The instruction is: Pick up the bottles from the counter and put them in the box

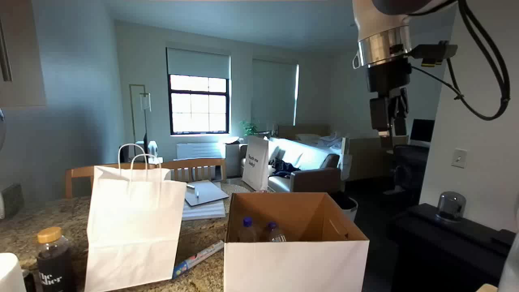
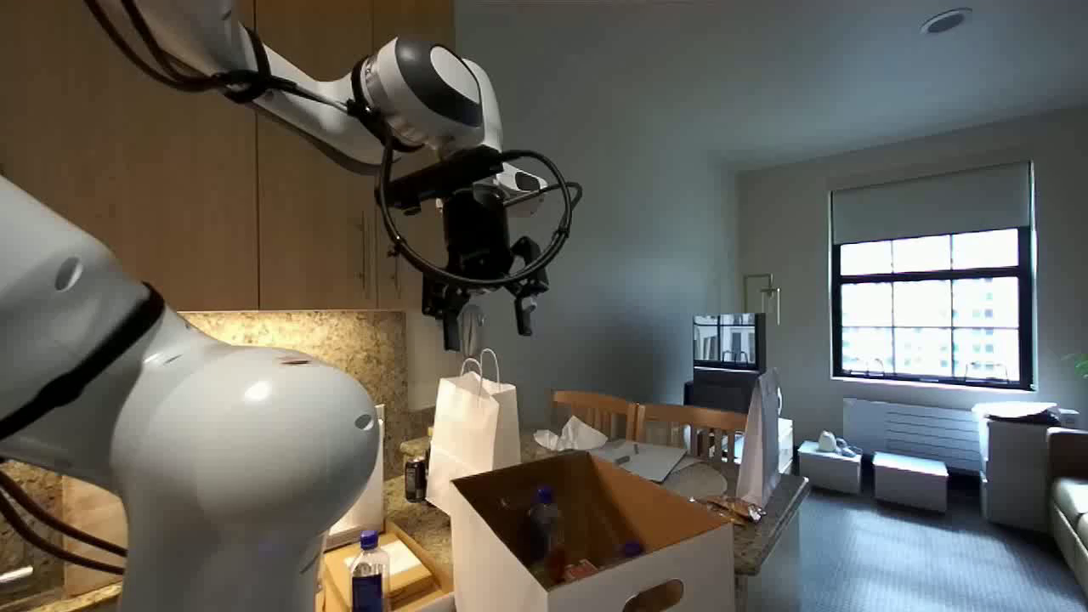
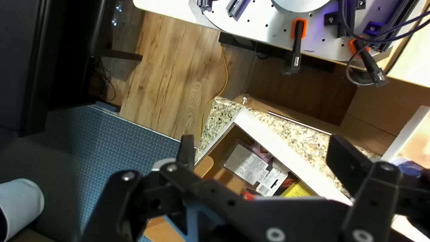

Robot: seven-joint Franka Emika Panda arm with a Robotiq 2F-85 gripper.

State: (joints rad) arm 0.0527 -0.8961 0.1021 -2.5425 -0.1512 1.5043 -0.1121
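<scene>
Outer bottle, blue cap, one: upright, outside the box, well below the gripper; in front of or among tan packaging, which not clear. Standing bottle and low bottle, blue caps: inside the box, below the gripper. Box, open-topped, tan within: below the gripper, on the counter; labelled packet also inside. Gripper, black: fingers spread, nothing held between, higher than box and counter. Sleeved bottle, orange lid: lower than the gripper, well apart; place in the task uncertain. Paper bag, white, two handles: lower than the gripper, near the box.

Step in hand, by judgement: an empty-handed stage between picks, two bottles already boxed, at least one left to fetch. Next move, by judgement: traverse to the outer bottle, descent with fingers either side, grip, lift clear of the box rim, release within.
</scene>
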